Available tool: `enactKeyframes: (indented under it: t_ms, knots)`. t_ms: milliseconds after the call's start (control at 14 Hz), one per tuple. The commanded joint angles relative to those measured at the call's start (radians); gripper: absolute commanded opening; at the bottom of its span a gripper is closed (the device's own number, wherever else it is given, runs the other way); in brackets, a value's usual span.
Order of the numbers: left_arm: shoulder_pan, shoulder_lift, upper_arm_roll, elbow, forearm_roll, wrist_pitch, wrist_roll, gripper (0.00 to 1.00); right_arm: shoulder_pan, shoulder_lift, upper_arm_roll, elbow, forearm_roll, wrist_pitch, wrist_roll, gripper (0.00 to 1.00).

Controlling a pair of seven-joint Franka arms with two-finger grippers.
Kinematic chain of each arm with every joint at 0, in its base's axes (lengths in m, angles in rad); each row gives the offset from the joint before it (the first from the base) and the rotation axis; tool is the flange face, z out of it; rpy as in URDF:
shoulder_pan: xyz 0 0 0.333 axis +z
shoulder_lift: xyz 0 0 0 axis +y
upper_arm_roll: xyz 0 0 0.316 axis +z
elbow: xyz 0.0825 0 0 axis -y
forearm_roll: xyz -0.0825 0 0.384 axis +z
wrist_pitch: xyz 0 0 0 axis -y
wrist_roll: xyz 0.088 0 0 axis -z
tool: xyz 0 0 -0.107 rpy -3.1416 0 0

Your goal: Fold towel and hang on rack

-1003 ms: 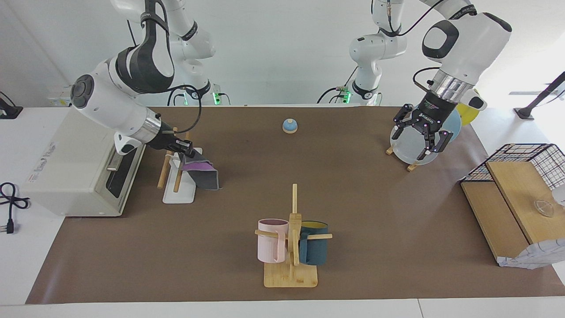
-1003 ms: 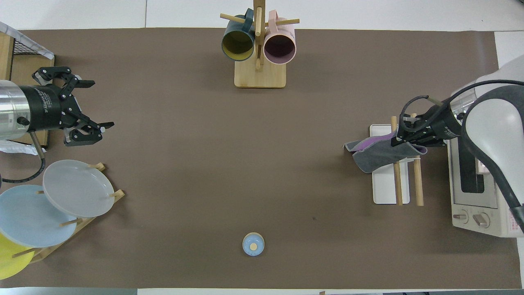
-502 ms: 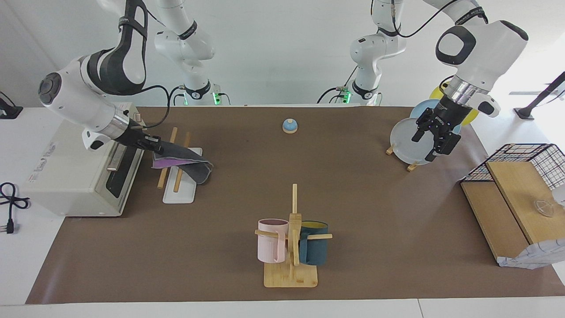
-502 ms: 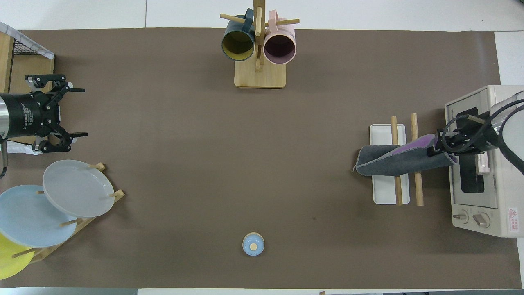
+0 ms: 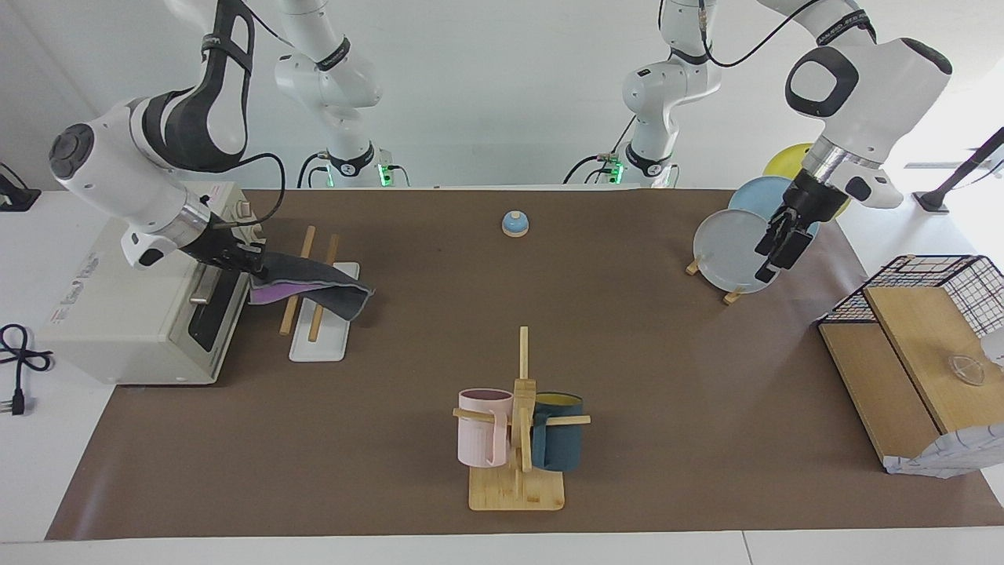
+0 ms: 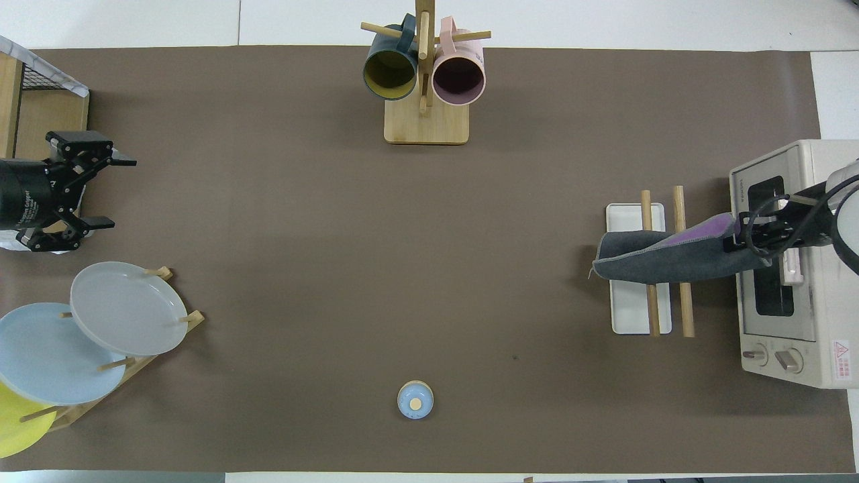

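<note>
The towel (image 5: 325, 277) is folded, dark grey outside with purple showing inside, and lies stretched across both light-wood rods of the rack (image 5: 317, 346). In the overhead view the towel (image 6: 664, 255) crosses the rack (image 6: 631, 315) about midway along the rods. My right gripper (image 5: 249, 263) is shut on the towel's end over the toaster oven's front edge, also seen in the overhead view (image 6: 738, 236). The towel's free end droops off the rack toward the table's middle. My left gripper (image 5: 774, 255) is open and empty, raised beside the plate stand; it shows in the overhead view (image 6: 111, 191).
A toaster oven (image 5: 118, 314) stands right beside the rack at the right arm's end. A mug tree (image 5: 518, 424) with pink and teal mugs is farthest from the robots. A plate stand (image 5: 729, 251), a small blue bell (image 5: 514, 224) and a wire basket (image 5: 933, 290) are also there.
My right gripper has pulled the towel across the rods toward the toaster oven. My left gripper has drawn back toward its own end of the table.
</note>
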Motion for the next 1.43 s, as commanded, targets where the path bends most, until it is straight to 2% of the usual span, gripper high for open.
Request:
enactKeyframes:
  t_ms: [0,358,430,502,573,645,717,1003,1147,1362]
  knots:
    - [0.007,-0.018,-0.003,0.007,0.078,-0.052,0.164,1.0,-0.025,-0.03,0.014,-0.058,-0.025,0.051,-0.032,0.0]
    - [-0.029,0.013,0.026,0.076,0.213,-0.165,0.383,1.0,-0.029,-0.044,0.014,-0.088,-0.027,0.074,-0.043,0.0]
    - [-0.069,0.016,0.06,0.095,0.231,-0.194,0.425,1.0,-0.026,-0.044,0.014,-0.085,-0.027,0.072,-0.045,0.05]
    - [-0.104,0.022,0.107,0.121,0.245,-0.23,0.47,1.0,-0.025,-0.042,0.014,-0.082,-0.027,0.071,-0.046,0.25]
    - [-0.136,0.036,0.137,0.148,0.259,-0.269,0.511,1.0,-0.023,-0.041,0.015,-0.076,-0.027,0.065,-0.048,0.54]
    - [-0.16,0.054,0.163,0.185,0.28,-0.312,0.544,1.0,-0.022,-0.039,0.015,-0.072,-0.027,0.06,-0.052,0.95]
    - [-0.183,0.068,0.177,0.222,0.297,-0.355,0.568,1.0,-0.022,-0.039,0.015,-0.059,-0.027,0.057,-0.054,1.0]
    - [-0.34,0.13,0.296,0.343,0.333,-0.489,0.691,1.0,-0.008,-0.044,0.025,-0.016,-0.052,0.034,-0.054,1.0]
    - [-0.396,0.128,0.332,0.342,0.333,-0.491,0.725,1.0,0.015,-0.039,0.025,0.013,-0.104,0.014,-0.052,1.0]
    - [-0.392,0.124,0.313,0.314,0.333,-0.483,0.731,1.0,0.055,-0.022,0.025,0.068,-0.143,-0.026,-0.048,1.0]
